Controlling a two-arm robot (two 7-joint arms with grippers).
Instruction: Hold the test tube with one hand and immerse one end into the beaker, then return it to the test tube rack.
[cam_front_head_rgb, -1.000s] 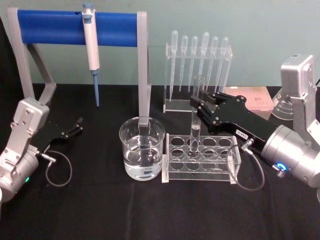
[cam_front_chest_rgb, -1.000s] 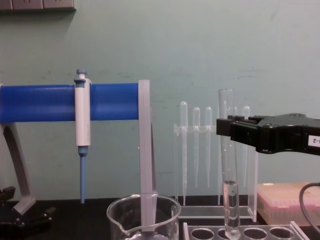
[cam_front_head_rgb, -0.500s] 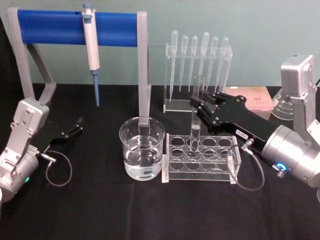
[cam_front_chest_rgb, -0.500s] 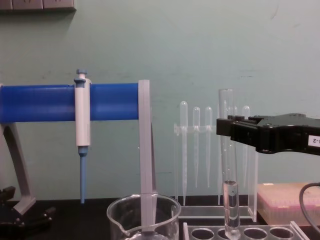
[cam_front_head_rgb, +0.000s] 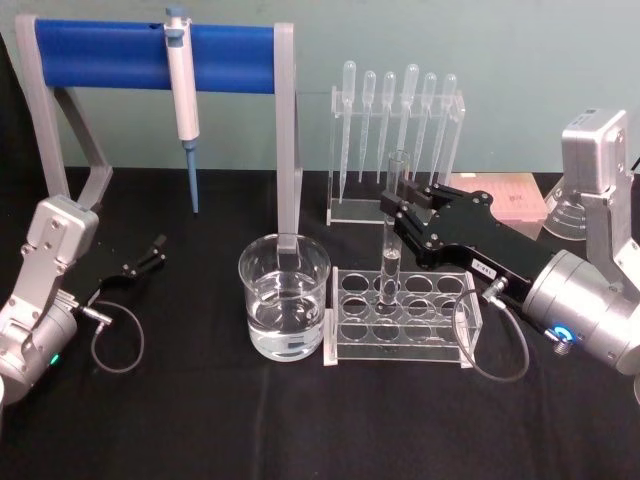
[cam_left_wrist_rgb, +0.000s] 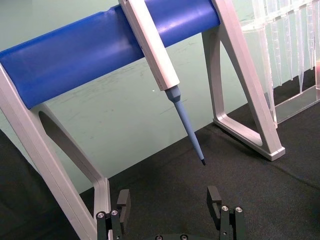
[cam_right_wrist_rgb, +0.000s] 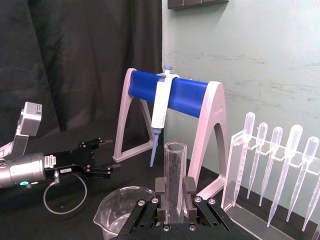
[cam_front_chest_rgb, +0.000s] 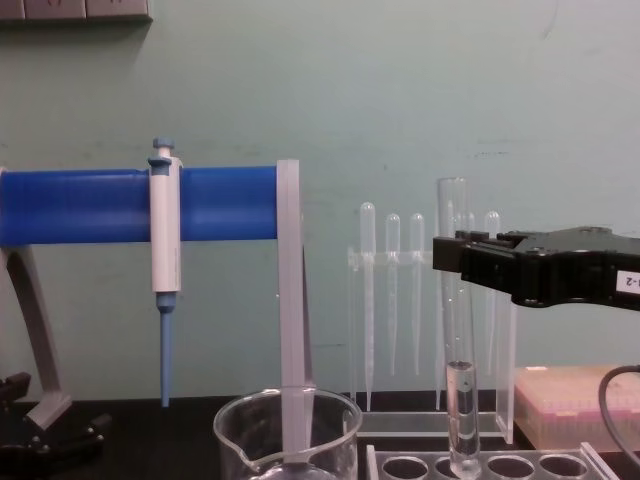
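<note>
I can read only "-2" on the small white label (cam_front_chest_rgb: 628, 282) on my right gripper (cam_front_chest_rgb: 450, 262). I cannot read the rest.

Both arms are showing brushed silver cylindrical housings that are ending in flat black gripper bodies. The right gripper (cam_front_head_rgb: 397, 207) is carrying a small white label (cam_front_head_rgb: 484, 267) on its black shell, and a blue ring light (cam_front_head_rgb: 560, 334) is glowing on the silver cylinder behind it. A thin grey cable (cam_front_head_rgb: 498, 378) is looping out from a metal plug beside that cylinder, and a silver boxy module (cam_front_head_rgb: 595, 150) is rising above it. The left gripper (cam_front_head_rgb: 157, 250) is wearing the same black finish, with a green light (cam_front_head_rgb: 52, 358) glowing on its silver housing and a dark cable loop (cam_front_head_rgb: 142, 338) running alongside. Small silver screws (cam_right_wrist_rgb: 140, 202) are dotting the black linkages of the jaws.
</note>
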